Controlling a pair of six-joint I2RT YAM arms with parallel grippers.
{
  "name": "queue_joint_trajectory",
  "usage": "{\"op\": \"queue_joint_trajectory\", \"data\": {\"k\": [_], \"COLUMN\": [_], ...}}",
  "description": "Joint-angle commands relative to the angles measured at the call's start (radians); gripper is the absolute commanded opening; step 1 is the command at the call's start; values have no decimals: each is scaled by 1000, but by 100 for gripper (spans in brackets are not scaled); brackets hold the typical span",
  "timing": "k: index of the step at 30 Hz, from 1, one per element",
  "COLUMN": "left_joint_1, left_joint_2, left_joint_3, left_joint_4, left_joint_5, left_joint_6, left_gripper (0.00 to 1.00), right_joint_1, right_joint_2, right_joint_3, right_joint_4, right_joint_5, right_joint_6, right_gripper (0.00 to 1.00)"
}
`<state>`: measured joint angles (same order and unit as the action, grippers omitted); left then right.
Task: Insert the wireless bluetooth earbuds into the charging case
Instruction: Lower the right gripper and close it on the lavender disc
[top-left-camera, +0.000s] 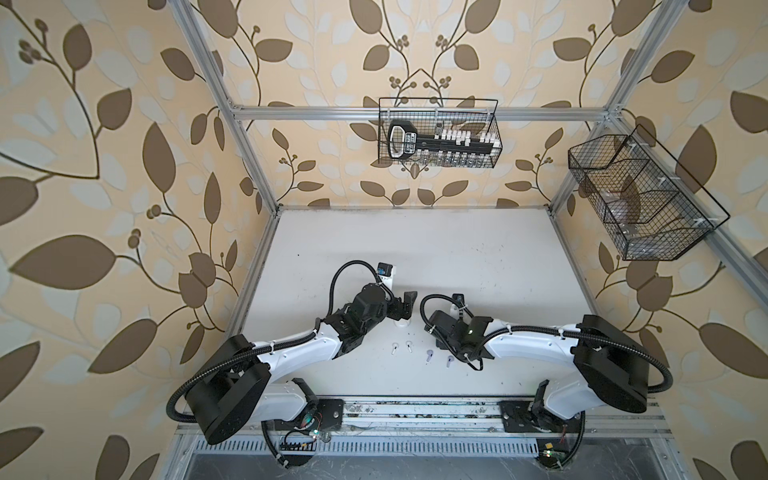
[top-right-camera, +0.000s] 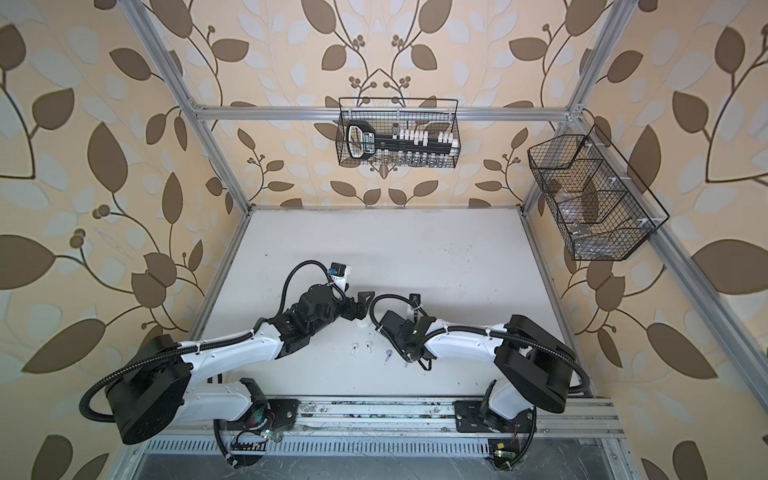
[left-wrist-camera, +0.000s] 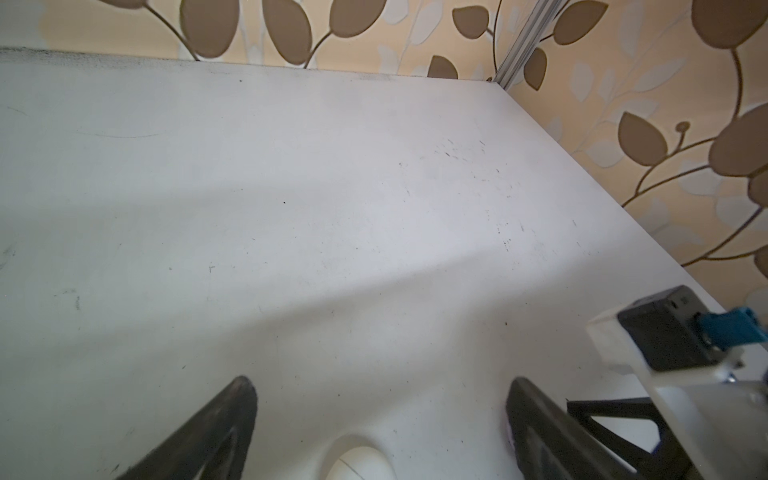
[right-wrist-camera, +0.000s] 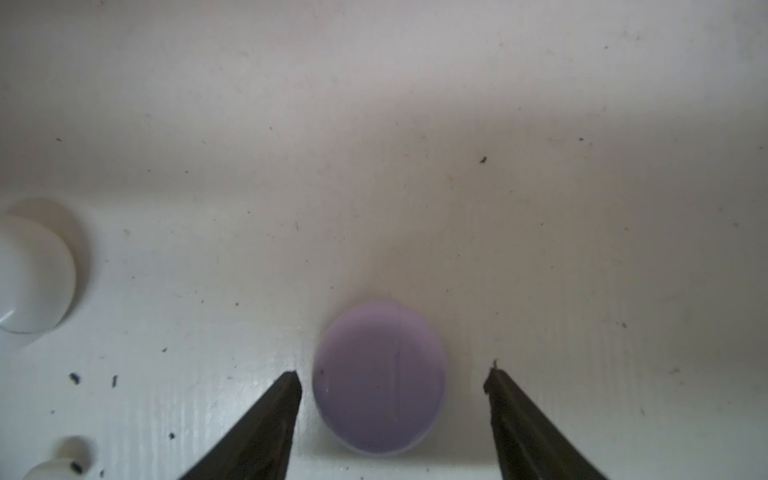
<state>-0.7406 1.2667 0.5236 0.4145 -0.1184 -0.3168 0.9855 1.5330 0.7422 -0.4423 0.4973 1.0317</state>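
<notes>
Two white earbuds and two lilac earbuds lie loose on the white table, in front of both arms. A round white charging case, lid shut, sits low between the wide-open fingers of my left gripper; it also shows as the white case in a top view. A round lilac case, lid shut, lies between the fingers of my right gripper. One finger stands close to its side, the other clearly apart. In both top views the right wrist hides that gripper and the lilac case.
The white case lies a short way beside the lilac one, with part of a white earbud nearby. Two black wire baskets hang on the frame above the table's far edge and right side. The right arm's camera mount sits close to my left gripper.
</notes>
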Motion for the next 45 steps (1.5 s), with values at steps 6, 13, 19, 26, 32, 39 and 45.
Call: {"op": "queue_joint_trajectory", "data": {"k": [6,13,19,26,32,39,45], "left_joint_1": [-8,-8,-8,-8,-8,-8,-8], "left_joint_2": [-34,-37,-34,-34,-33,-39,-40], "left_joint_3": [-10,-11,-12,-8,-8,-10,-11], "left_joint_4": [10,10,9,1,-1,-1,1], "left_joint_5": [-49,-53,-53,-60,-61,-69,-66], "left_joint_6": [4,4,6,8,10,10,8], "left_gripper": [96,96,96,97,97,97,97], "right_joint_1": [-15,-17,-19,-21,-23,-18,-18], "right_joint_2": [43,62,70,87,93,90,89], "right_joint_3": [22,37,47,62,65,64,57], "right_joint_4": [-8,-19,-9,24,32,-8,-13], "right_joint_5": [27,31,23,-2,-3,13,20], "right_joint_6": [3,-11,-26,-54,-71,-54,-46], "right_gripper": [65,62,60,60,61,62,61]}}
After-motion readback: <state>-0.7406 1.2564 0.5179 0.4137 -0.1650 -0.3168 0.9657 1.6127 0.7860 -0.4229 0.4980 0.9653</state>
